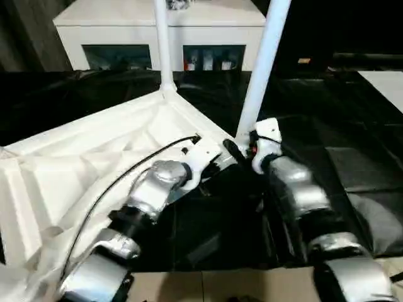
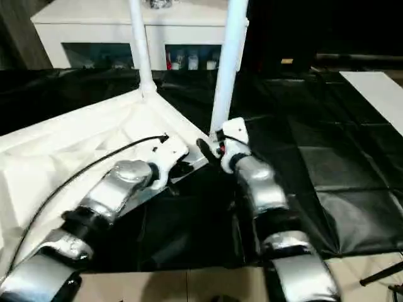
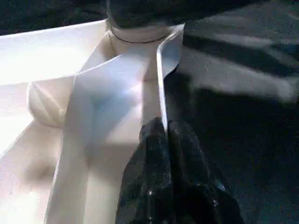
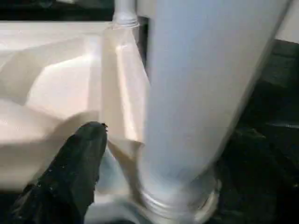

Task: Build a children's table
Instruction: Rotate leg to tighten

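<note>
The children's table lies upside down, its white tabletop (image 1: 82, 163) showing the ribbed underside. One white leg (image 1: 162, 44) stands in the far corner socket. A second leg (image 1: 261, 69) stands in the near right corner socket. My left gripper (image 3: 166, 128) is shut on the thin rim of the tabletop, close to that near right corner. My right gripper (image 1: 241, 148) is at the base of the second leg (image 4: 201, 93) and is open. One black finger (image 4: 74, 172) stands a little apart from the tube.
A white glass-doored cabinet (image 1: 157, 31) stands behind the table. Black matting (image 1: 352, 157) covers the work table to the right and in front. A pale floor strip (image 1: 220, 286) runs along the near edge. A white panel (image 1: 384, 82) lies at far right.
</note>
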Robot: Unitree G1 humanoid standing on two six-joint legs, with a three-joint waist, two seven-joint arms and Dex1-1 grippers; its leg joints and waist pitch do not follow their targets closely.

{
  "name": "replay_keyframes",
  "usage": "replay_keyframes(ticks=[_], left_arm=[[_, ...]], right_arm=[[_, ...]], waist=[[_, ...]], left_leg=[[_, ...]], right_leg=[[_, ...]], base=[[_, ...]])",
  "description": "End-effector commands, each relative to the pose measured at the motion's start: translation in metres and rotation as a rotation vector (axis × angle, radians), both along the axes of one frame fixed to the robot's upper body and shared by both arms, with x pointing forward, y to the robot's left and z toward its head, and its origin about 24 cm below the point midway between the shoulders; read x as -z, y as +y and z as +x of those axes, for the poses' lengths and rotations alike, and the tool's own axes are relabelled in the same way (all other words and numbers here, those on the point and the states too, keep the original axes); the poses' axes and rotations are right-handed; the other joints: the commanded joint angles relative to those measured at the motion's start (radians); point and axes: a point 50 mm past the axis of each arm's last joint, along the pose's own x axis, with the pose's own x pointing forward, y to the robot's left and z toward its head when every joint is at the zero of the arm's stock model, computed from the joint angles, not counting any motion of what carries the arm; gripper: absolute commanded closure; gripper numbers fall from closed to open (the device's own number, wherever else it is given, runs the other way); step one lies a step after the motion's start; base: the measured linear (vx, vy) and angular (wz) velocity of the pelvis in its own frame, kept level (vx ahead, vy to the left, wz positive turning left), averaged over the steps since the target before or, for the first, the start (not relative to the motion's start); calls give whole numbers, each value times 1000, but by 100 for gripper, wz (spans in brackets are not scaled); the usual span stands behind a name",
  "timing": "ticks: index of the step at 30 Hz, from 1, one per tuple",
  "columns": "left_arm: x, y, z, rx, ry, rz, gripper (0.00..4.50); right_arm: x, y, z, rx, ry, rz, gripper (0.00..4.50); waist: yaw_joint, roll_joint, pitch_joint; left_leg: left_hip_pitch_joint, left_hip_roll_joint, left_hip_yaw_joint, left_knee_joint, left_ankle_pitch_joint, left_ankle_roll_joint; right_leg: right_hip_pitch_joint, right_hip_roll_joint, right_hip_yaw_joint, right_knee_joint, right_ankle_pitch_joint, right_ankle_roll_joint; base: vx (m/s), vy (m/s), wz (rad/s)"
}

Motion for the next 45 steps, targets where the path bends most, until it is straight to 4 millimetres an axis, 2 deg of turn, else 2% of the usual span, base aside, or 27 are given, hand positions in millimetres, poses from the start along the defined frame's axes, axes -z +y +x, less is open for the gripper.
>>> replay_keyframes(ticks=[1,3,4,7,9,10,13,16,18,22,28,36,37,38,41,42,44,45], left_arm=[[5,17,-7,61,44,31,450],[5,25,-13,116,90,25,450],[4,26,-16,160,96,18,450],[-3,30,-30,317,135,-24,450],[-7,33,-35,360,172,-49,450],[-8,33,-36,363,174,-50,450],[-9,36,-36,366,176,-40,450],[-9,38,-35,364,177,-36,450],[-9,39,-35,360,175,-33,450],[-11,41,-34,355,174,-27,450],[-11,42,-34,354,174,-25,450],[-10,44,-36,360,173,-17,450],[-9,43,-36,359,170,-16,450],[-9,42,-35,357,169,-16,450],[-5,36,-29,306,136,-9,450],[-5,35,-28,302,135,-9,450],[-1,27,-17,183,93,-5,450],[1,22,-11,118,72,-3,450]], right_arm=[[1,-8,-8,-126,39,-15,47],[3,-16,-14,-211,84,-41,47],[3,-19,-16,-248,97,-52,47],[4,-24,-25,-384,141,-78,47],[5,-25,-30,-451,174,-77,47],[4,-25,-31,-472,178,-82,47],[5,-25,-31,-487,186,-83,47],[6,-23,-32,-517,201,-92,47],[7,-23,-33,-526,208,-98,47],[6,-24,-32,-528,210,-82,83],[6,-21,-31,-536,209,-41,138],[11,-19,-33,-540,216,3,155],[12,-20,-34,-532,214,8,155],[13,-20,-34,-525,210,6,155],[17,-17,-21,-325,141,-11,155],[17,-16,-21,-318,140,-11,155],[21,-8,-12,-156,123,27,158],[22,-2,-9,-91,124,51,158]], waist=[[10,-9,-74],[11,-7,-73],[11,-10,-72],[14,-9,-69],[18,-5,-67],[23,-2,-64],[32,-3,-62],[32,-9,-64],[32,-9,-66],[35,-10,-70],[37,-10,-68],[36,-9,-69],[36,-9,-69],[35,-1,-69],[31,-3,-68],[31,-4,-68],[25,-3,-62],[25,-1,-62]], left_leg=[[-15,12,6,-66,-120,128],[-14,12,10,-64,-101,138],[-13,11,10,-64,-110,141],[-13,15,10,-66,-132,127],[-10,18,11,-68,-148,117],[-4,18,14,-67,-164,109],[2,17,15,-70,-192,81],[-5,15,12,-71,-184,66],[-5,14,12,-69,-166,70],[-7,13,14,-65,-120,89],[-9,13,12,-66,-129,84],[-8,13,13,-65,-130,82],[-8,13,13,-64,-125,83],[-8,13,12,-64,-124,82],[-9,11,13,-65,-141,70],[-9,11,12,-65,-148,66],[-3,8,11,-69,-200,43],[-1,6,12,-68,-209,40]], right_leg=[[73,-46,41,-48,-168,-244],[71,-44,42,-43,-131,-267],[72,-44,42,-44,-142,-274],[70,-48,44,-45,-188,-268],[67,-47,46,-45,-203,-268],[59,-43,46,-48,-215,-267],[56,-41,48,-50,-245,-256],[63,-43,49,-48,-259,-235],[63,-43,50,-47,-240,-235],[65,-43,50,-39,-176,-255],[65,-44,49,-42,-213,-245],[65,-43,49,-43,-217,-244],[65,-43,49,-41,-209,-246],[65,-43,49,-40,-203,-249],[64,-43,48,-46,-224,-244],[65,-44,48,-47,-238,-239],[60,-42,47,-60,-342,-203],[56,-41,47,-64,-359,-195]], base=[[0,0,0],[0,0,0],[0,0,0],[0,0,0],[0,0,0],[0,0,0],[0,0,0],[0,0,0],[0,0,0],[0,0,0],[0,0,0],[0,0,0],[0,0,0],[0,0,0],[0,0,0],[0,0,0],[0,0,0],[0,0,0]])
